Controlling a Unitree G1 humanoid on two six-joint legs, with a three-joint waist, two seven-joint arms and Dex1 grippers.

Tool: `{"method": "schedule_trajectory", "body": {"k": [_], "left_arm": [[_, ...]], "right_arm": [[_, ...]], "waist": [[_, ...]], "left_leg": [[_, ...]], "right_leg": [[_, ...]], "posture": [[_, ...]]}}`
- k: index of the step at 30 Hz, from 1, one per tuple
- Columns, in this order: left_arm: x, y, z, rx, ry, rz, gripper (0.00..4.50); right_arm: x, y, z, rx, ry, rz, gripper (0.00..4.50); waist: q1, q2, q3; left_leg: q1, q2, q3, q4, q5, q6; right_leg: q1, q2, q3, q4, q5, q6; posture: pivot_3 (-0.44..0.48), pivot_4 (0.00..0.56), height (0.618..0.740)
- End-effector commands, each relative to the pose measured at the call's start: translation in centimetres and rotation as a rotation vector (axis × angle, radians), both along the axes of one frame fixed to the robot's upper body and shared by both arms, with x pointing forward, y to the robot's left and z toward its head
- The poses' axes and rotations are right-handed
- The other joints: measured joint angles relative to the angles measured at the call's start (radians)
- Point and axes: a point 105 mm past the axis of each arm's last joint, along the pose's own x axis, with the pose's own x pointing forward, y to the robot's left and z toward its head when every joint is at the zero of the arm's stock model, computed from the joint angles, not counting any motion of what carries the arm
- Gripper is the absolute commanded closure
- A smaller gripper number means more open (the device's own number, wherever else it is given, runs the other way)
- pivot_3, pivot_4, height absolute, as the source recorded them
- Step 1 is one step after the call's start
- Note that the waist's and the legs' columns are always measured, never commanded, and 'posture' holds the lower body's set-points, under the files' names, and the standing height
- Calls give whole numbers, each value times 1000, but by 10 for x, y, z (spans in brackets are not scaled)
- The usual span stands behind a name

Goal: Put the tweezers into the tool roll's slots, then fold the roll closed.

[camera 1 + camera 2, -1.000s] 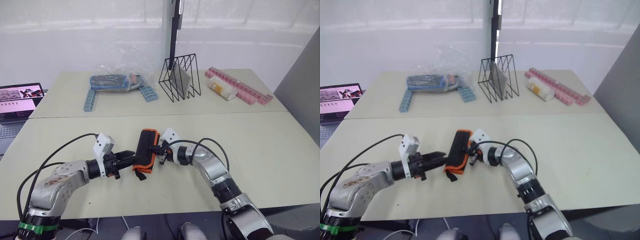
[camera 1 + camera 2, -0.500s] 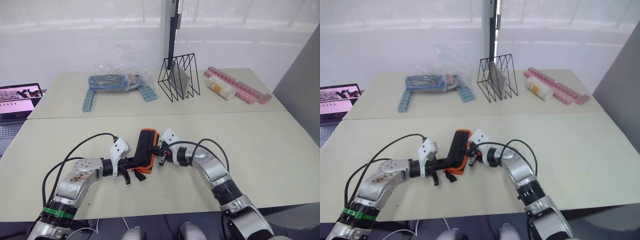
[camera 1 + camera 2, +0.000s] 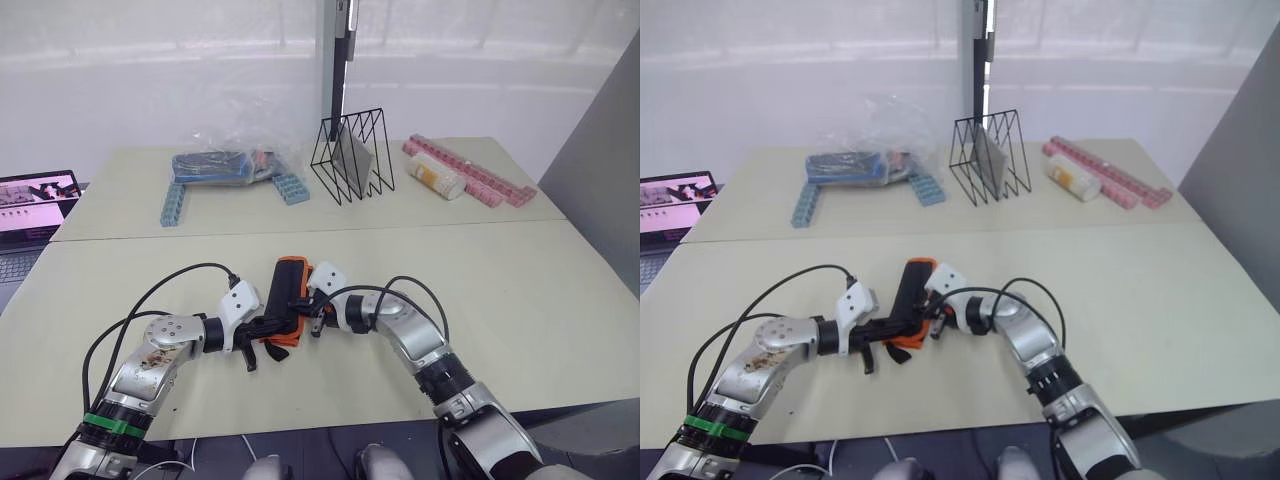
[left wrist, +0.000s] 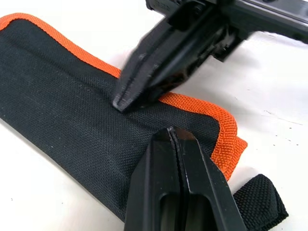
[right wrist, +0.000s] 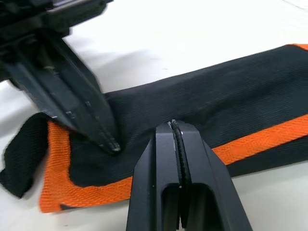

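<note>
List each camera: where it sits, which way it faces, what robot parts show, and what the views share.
Left eye view: head, looking forward and down at the tool roll; both arms.
Right eye view: head, same scene from beside it.
Left wrist view: left wrist, along the shut left gripper onto the roll; the right gripper enters.
Right wrist view: right wrist, along the shut right gripper; the left gripper enters.
Shared: the folded roll, both grippers.

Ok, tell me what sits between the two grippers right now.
The folded tool roll lies between them: the left gripper and the right gripper, both shut, press its black fabric from opposite sides, as both wrist views show.
</note>
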Motion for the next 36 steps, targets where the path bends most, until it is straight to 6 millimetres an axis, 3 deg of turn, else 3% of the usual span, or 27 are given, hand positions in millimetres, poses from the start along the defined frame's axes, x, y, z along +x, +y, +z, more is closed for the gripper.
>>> {"method": "schedule_trajectory", "body": {"k": [1,5,16,23,25,29,36], "left_arm": [[-11,10,-25,82,86,3,4478],[-12,13,-26,91,86,5,4478],[-18,15,-27,98,91,6,4478],[-19,17,-25,99,84,21,4478],[-19,18,-24,95,76,27,4478],[-15,20,-13,86,11,52,4478],[-11,31,41,-101,-118,189,4478]], "right_arm": [[16,-23,-30,-85,86,-154,4500],[26,-24,-29,-80,102,-193,4500],[58,-23,-20,-66,103,-292,4500],[58,-9,-8,2,74,-232,4500],[55,-3,-1,43,50,-188,4500],[43,6,35,227,-61,-78,4500],[30,-20,76,306,-219,-76,4500]], "waist": [[-7,0,0],[-11,1,0],[-13,5,-3],[-16,5,-3],[-16,5,-3],[-18,5,-3],[-15,5,-2]], "left_leg": [[2,0,0,0,0,0],[12,1,-1,-3,0,0],[13,1,-1,-7,0,0],[13,1,-1,-10,0,0],[13,1,-1,-11,0,0],[8,1,-1,-12,0,0],[-22,0,0,-10,3,-5]], "right_leg": [[2,0,0,0,0,0],[13,0,0,-3,-1,-1],[12,-7,0,-4,-1,-1],[11,-9,0,-5,-1,-1],[11,-9,1,-5,-1,-1],[5,-9,1,-5,-1,-1],[-25,-9,0,7,0,-1]], "posture": [[0,150,724],[0,150,724],[0,150,724],[0,150,724],[0,150,724],[0,150,724],[0,150,724]]}}
